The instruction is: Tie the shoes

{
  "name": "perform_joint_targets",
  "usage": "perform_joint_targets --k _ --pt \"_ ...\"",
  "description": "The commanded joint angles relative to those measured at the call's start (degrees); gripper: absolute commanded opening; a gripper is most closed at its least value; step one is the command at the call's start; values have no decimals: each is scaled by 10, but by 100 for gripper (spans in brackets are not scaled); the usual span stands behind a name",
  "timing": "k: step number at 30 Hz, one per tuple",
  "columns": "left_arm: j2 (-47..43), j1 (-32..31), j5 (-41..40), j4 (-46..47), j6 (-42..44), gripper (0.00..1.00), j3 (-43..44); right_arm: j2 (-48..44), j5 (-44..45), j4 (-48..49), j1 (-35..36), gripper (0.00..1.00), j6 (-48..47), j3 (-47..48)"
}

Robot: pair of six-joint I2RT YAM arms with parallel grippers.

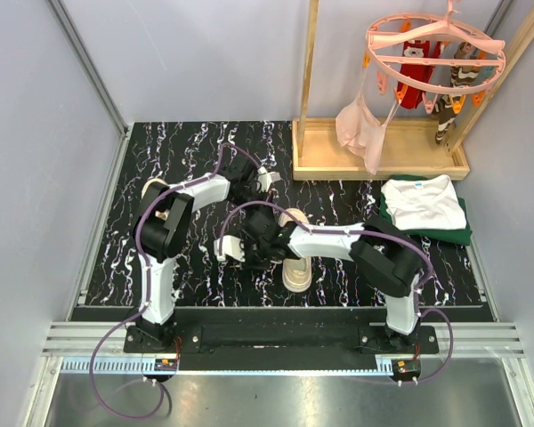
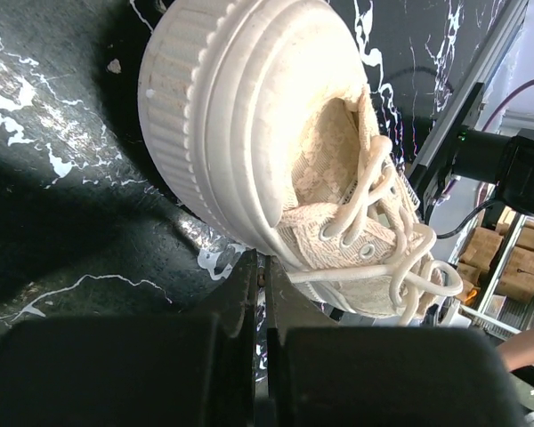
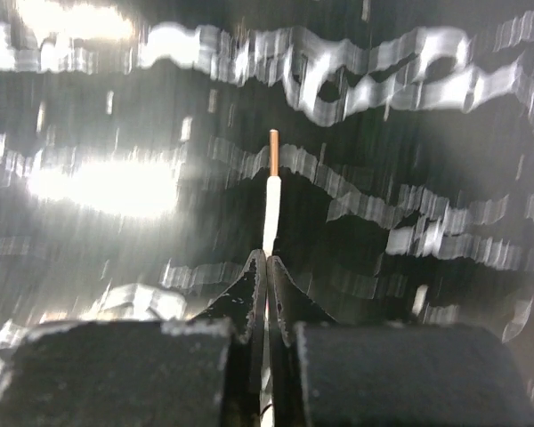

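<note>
A cream shoe lies on the black marbled mat, with the right arm crossing above it. In the left wrist view this shoe stands upright, seen at a slant, sole to the left and white laces to the right. My left gripper is shut on one lace end that runs taut from the eyelets. Left of the shoe, my right gripper is shut on a white lace whose copper tip points ahead. A second shoe shows partly behind the left arm.
A wooden rack stands at the back right, and a pink round hanger with socks and cloth hangs above it. Folded white and green shirts lie at the right of the mat. Grey walls close in the left and back.
</note>
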Motion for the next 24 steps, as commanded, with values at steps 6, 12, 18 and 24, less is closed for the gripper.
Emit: perform_joint_targets --k 6,12,18,24 --pt "-87 0 -21 5 15 0 14 -236 74 -93 -13 0 72 -65" --pt "-131 2 -46 -8 38 0 6 -328 65 -178 -75 0 122 -60" --pt "-187 13 -66 -41 92 0 -11 -414 32 -252 -214 0 137 -95" --pt "-219 24 -97 -76 153 0 -10 -489 6 -295 -317 0 144 -146"
